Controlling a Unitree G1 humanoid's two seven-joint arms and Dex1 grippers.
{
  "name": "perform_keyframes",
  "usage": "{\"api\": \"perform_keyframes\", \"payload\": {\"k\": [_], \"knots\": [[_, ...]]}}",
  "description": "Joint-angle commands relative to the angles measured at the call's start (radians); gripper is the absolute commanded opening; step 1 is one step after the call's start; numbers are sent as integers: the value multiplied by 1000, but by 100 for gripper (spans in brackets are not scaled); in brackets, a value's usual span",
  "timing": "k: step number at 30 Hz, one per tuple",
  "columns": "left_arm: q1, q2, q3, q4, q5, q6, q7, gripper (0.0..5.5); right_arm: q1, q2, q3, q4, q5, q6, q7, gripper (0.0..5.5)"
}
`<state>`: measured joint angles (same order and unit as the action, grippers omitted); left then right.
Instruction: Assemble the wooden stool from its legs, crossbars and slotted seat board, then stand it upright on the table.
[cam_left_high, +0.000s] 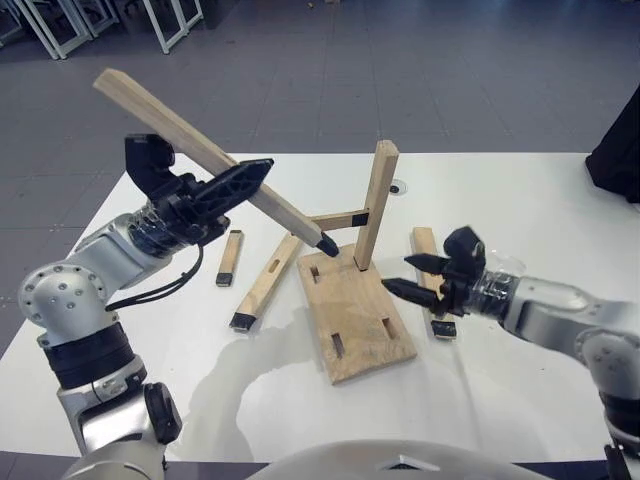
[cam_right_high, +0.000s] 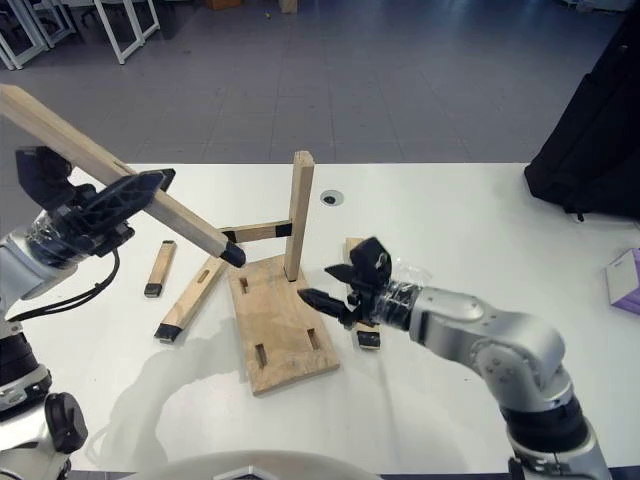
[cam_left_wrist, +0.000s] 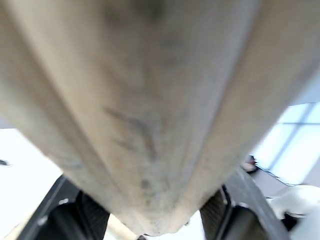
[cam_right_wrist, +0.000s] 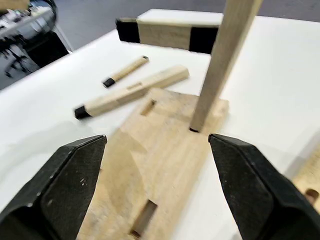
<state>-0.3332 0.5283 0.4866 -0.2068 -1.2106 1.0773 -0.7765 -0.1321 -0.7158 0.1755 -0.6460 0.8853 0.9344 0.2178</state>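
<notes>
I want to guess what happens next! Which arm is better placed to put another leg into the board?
Left, most likely. The left jaws clamp a leg whose black tip hangs near a slot in the seat board. The right jaws stand open and empty beside the board.

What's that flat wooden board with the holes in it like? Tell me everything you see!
The seat board is a flat rectangle of pale wood lying on the white table. Three narrow slots in it are empty. One leg stands upright in a far corner slot. The left gripper holds a second leg whose black tip is near the other far corner; I cannot tell if it touches. The open right gripper is by its right edge, not gripping it.
</notes>
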Motion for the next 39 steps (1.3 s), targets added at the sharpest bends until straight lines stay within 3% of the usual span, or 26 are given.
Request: {"api": "perform_keyframes", "payload": {"k": [1, 5, 12, 22, 30, 34, 39], "knots": [[138, 24, -129, -57, 246, -213, -52, 203, 95, -83, 192, -9, -333, -155, 31, 376], [218, 18, -232, -52, 385, -362, -123, 203, 120, -133, 266, 63, -546, -277, 112, 376], [195, 17, -274, 45, 478, -507, -180, 203, 121, -118, 301, 105, -719, -342, 195, 376], [195, -7, -241, 96, 464, -546, -187, 203, 53, -20, 194, -24, -689, -203, 256, 376], [164, -27, -226, 155, 482, -620, -195, 203, 117, -55, 229, -75, -683, -77, 330, 376], [153, -24, -244, 165, 484, -633, -211, 203, 120, -107, 293, -16, -758, -115, 361, 376], [153, -28, -257, 162, 484, -641, -209, 203, 108, -68, 309, 45, -784, -150, 363, 376]]}}
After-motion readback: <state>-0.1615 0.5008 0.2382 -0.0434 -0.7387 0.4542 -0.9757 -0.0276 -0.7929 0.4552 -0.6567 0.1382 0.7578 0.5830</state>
